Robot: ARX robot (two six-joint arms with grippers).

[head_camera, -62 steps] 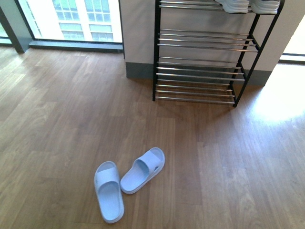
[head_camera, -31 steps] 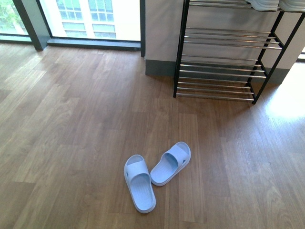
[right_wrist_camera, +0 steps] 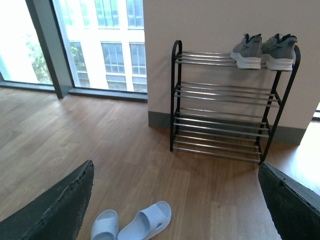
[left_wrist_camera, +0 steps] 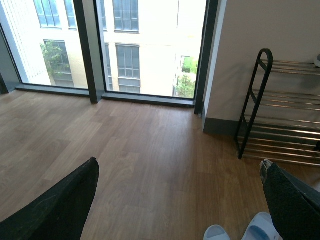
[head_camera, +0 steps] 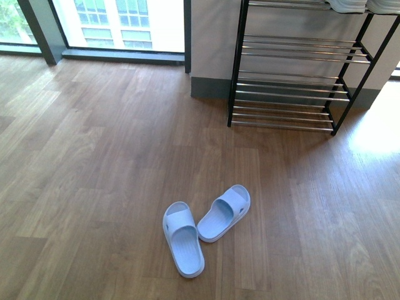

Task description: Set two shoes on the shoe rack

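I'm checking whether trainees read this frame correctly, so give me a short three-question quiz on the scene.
1. True or false: the sandals lie on the rack.
2. Which tier holds the sneakers? A) top B) second C) lowest
3. Fill in: the left gripper and the right gripper are both ___ and hold nothing.

Key
1. False: they lie on the floor, in front of the rack.
2. A: side by side at one end of the top tier.
3. Open.
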